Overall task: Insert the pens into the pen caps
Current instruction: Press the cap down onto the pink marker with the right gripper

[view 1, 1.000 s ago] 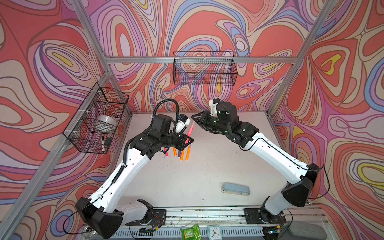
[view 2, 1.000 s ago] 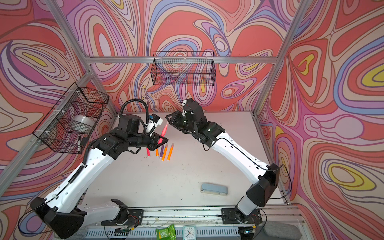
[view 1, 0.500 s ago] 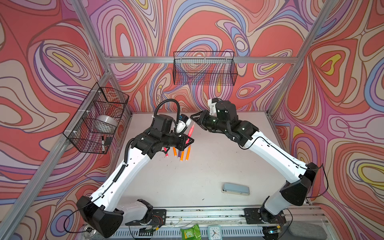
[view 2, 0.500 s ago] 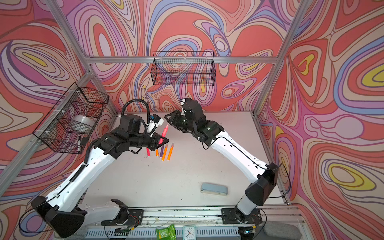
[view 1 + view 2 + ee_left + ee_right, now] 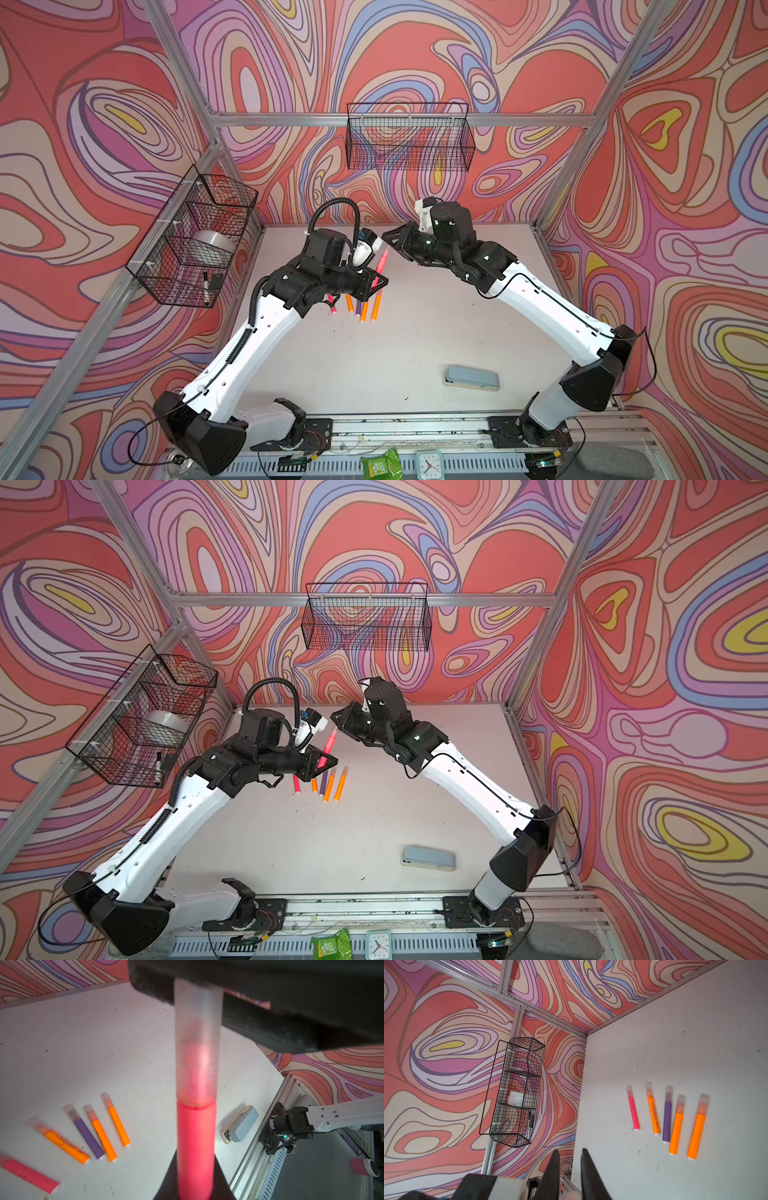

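Left gripper [image 5: 375, 283] pinches capped pink pen [image 5: 195, 1136], raised off table [image 5: 374, 365]. Right gripper [image 5: 569, 1152] close beside, fingers nearly together, empty. Five pens [image 5: 667, 1120] beneath; open room toward stapler [image 5: 471, 377].

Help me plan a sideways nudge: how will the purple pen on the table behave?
Probably rolls: the purple pen is a smooth round barrel lying flat on the table. Likely stiff and light, being slim plastic. It might bump the orange pens close on both sides.
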Controlling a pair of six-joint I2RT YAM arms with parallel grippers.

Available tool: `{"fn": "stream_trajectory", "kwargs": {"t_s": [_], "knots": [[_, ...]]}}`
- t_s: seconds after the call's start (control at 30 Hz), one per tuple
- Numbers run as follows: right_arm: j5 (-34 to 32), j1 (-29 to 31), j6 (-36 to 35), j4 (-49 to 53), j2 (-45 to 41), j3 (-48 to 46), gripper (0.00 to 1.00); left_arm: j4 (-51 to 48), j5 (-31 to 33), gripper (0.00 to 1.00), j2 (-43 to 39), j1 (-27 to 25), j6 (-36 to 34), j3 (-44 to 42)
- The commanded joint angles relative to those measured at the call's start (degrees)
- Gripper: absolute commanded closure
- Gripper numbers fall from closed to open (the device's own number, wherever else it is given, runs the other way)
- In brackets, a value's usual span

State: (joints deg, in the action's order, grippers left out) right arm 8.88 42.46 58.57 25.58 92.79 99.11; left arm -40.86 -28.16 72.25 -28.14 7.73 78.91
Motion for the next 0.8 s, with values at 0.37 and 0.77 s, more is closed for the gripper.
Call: {"fn": "stream_trajectory", "kwargs": {"t_s": [0.37, 0.77], "knots": [[0.36, 1.0, -2.23, 2.9, 2.04, 2.64, 0.78, 1.4, -1.01, 1.0, 0.44, -0.16, 0.29, -0.08], [-3.38, 4.61, -3.19, 7.47, 1.75, 2.67, 1.0, 1.79, 5.68, 1.0, 2.72, -0.08, 4.95, 4.05]]}}
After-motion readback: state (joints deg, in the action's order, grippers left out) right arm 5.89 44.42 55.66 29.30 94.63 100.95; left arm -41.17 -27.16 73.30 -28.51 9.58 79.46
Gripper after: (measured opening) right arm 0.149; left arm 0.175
